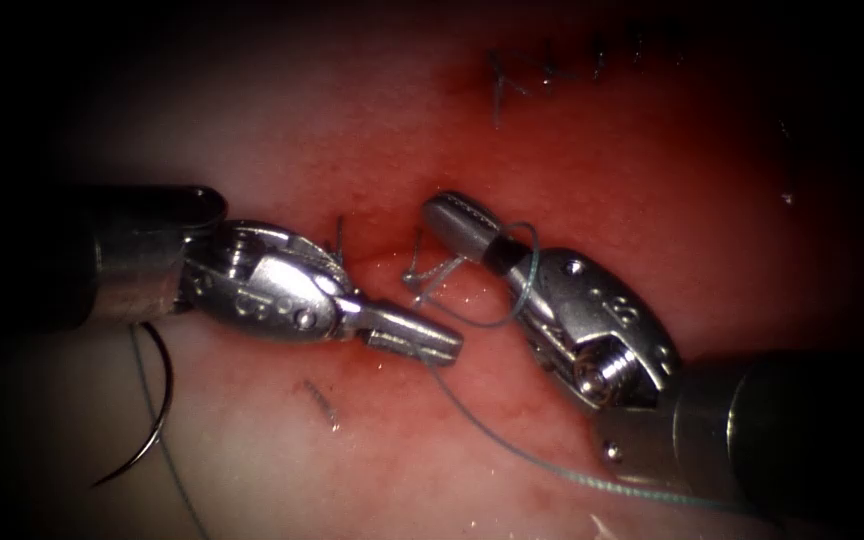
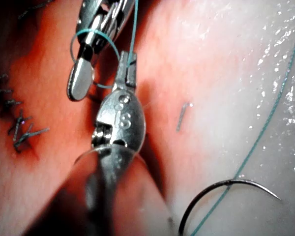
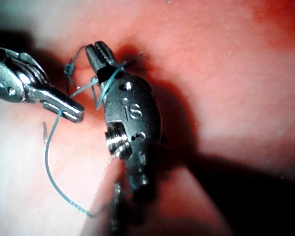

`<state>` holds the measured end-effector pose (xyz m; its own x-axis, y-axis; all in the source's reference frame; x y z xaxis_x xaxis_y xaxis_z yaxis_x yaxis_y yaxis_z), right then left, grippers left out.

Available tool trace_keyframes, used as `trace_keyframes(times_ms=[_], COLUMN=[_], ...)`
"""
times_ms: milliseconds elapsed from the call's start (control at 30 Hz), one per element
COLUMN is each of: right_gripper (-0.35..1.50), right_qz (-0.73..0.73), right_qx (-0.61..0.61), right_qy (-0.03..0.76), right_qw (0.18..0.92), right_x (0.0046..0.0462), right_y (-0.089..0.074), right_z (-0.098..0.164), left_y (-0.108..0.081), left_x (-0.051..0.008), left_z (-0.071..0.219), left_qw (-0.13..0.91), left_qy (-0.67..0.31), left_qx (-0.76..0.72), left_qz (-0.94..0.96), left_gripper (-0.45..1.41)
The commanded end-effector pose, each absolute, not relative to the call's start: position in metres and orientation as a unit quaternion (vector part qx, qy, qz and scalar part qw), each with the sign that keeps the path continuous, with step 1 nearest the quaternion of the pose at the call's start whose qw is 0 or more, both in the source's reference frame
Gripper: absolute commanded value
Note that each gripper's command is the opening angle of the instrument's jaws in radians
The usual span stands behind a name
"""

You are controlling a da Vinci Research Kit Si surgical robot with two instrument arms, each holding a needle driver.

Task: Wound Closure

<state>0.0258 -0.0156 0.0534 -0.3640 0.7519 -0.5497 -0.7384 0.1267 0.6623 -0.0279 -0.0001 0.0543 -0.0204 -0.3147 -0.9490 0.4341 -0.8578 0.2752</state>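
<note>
The left tool [image 1: 432, 343] lies over the tissue [image 1: 652, 180] with its fingers closed on the thread [image 1: 512, 450], which leaves their tip and runs away toward the right tool's shaft. The right tool [image 1: 449, 212] points toward the left tool's fingers from the other side, its tips just past them. A loop of thread is wound around the right tool's neck behind its fingers, clear in the left wrist view [image 2: 88, 37] and the right wrist view [image 3: 105, 81]. The right tool's fingers look closed with nothing between them in the endoscope view, though the right wrist view shows them slightly parted; I cannot tell which. Between the two tools, a short tangle of thread rises from the cut [image 1: 417, 275], just beside the left tool's fingers.

The needle [image 1: 147, 420] is held by neither tool. It lies free on the pale tissue well behind the left tool's fingers, below its shaft, on the left of the cut, not in the tissue; thread crosses it. The left wrist view shows only part of its curve [image 2: 221, 189].

Finished stitches [image 1: 542, 75] sit far beyond the right tool's tips. Red fluid [image 1: 592, 200] covers the tissue around both tools. A short cut end [image 1: 320, 400] lies near the left tool's fingers.
</note>
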Motion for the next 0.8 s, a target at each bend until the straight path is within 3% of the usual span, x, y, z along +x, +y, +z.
trace_keyframes(times_ms=[33,367,800], right_gripper=[0.41,1.05,1.08], right_qz=[0.670,0.708,0.766], right_qx=[0.007,0.005,0.048], right_qy=[0.490,0.462,0.458], right_qw=[0.558,0.535,0.449], right_x=[0.0263,0.0262,0.0246], right_y=[-0.0170,-0.0205,-0.0207], right_z=[0.0546,0.0567,0.0579], left_y=[0.0000,-0.0003,-0.0006], left_x=[-0.0286,-0.0285,-0.0286], left_z=[0.0550,0.0551,0.0551], left_qw=[0.263,0.264,0.266], left_qy=[0.046,0.049,0.049], left_qx=[0.649,0.646,0.645], left_qz=[-0.713,-0.714,-0.715], left_gripper=[-0.45,-0.45,-0.45])
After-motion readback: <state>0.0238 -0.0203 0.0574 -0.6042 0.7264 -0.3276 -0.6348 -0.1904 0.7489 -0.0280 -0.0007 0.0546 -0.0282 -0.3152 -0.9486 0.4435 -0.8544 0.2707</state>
